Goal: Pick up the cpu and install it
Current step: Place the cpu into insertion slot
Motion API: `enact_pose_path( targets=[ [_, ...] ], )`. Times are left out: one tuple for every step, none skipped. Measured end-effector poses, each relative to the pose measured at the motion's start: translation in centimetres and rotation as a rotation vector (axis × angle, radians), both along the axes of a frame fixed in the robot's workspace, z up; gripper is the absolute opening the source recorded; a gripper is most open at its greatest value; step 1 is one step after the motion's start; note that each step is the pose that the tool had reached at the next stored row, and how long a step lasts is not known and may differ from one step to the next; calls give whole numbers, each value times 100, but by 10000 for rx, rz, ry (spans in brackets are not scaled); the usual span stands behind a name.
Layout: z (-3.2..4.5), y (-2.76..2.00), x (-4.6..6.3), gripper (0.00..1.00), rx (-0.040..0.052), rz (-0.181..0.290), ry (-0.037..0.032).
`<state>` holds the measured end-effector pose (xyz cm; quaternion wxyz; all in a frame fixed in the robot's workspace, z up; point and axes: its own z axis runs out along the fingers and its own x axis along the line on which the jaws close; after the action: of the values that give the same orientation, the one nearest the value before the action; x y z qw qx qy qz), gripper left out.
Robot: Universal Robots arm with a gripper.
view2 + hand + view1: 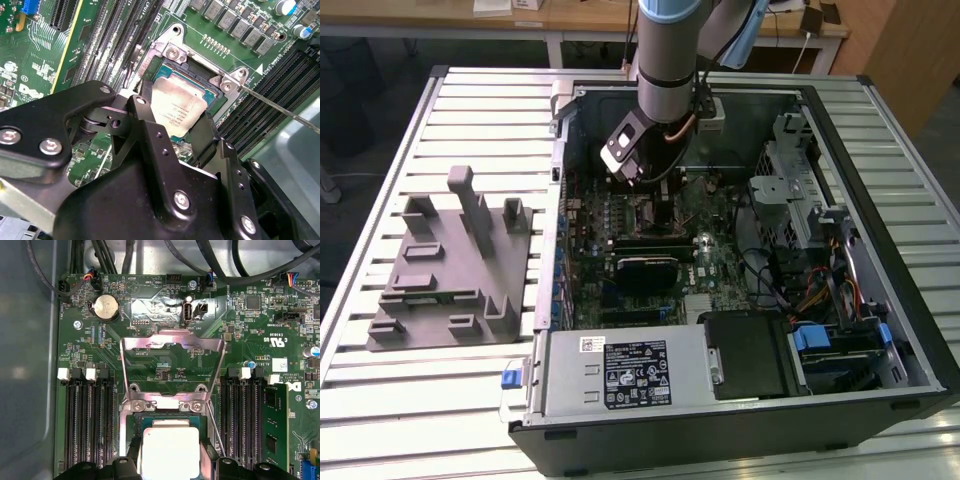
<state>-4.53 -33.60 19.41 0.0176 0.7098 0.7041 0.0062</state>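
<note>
This looks like a robotics lab or an electronics workshop. A robot arm point(665, 60) reaches down over a worktop point(470, 95) made of long metal slats. On it lies an open computer case point(620, 440) with its green circuit board point(240, 325) bare, and just beside the case sits a grey plastic fixture point(445, 270). Behind the worktop are wooden desks point(590, 15).

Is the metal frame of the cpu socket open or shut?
Open: the frame lies flipped back over the board, not covering the cpu.
</note>
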Motion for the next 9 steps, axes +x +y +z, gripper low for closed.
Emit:
enact_pose_path(
  targets=[
    [-1, 0, 0, 54, 1, 0, -1],
    [-1, 0, 0, 54, 1, 0, -1],
    [-1, 0, 0, 54, 1, 0, -1],
    [-1, 0, 0, 54, 3, 0, -1],
    [-2, 1, 0, 54, 8, 0, -2],
    [-2, 1, 0, 54, 16, 0, -1],
    [-2, 0, 0, 54, 39, 1, -1],
    [-2, 0, 0, 54, 56, 0, -2],
    [-3, 1, 0, 54, 61, -1, -2]
  ],
)
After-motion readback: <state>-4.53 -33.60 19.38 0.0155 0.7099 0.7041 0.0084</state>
